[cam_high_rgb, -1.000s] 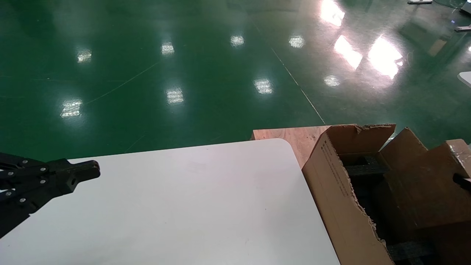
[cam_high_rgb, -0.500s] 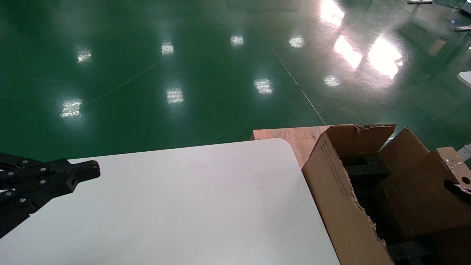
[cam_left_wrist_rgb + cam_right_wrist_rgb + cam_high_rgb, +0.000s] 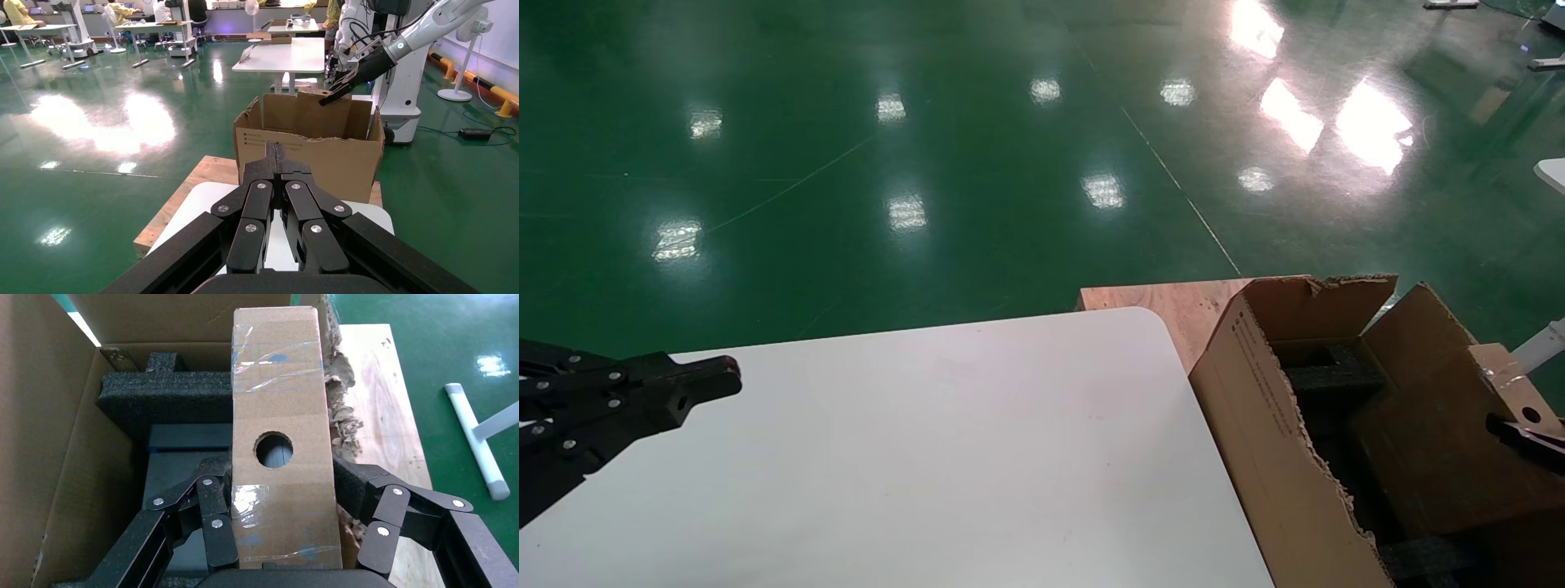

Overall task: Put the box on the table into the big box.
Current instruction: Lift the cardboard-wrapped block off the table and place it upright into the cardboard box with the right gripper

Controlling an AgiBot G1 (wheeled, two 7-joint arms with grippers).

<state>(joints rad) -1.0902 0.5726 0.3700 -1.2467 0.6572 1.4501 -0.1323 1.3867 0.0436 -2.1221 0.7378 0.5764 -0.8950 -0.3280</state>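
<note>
Right gripper (image 3: 284, 539) clamped on box (image 3: 278, 435), held over big box (image 3: 1279, 425) above the foam (image 3: 162, 395); lower straight, clear the torn edge, release once seated; left gripper (image 3: 278, 160) closed, parked over table (image 3: 944, 457).

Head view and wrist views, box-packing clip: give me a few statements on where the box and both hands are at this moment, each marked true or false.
1. The right hand is clamped on the box. True.
2. The box rests on the table. False: it is held over the big box, off the table.
3. The left hand is shut and holds nothing, above the table's left part. True.
4. The big box holds black foam. True.
5. The box's face toward the right wrist camera has no hole. False: a round hole sits between two tape strips.
6. The big box stands on the table. False: it stands beside it, on a wooden board.
</note>
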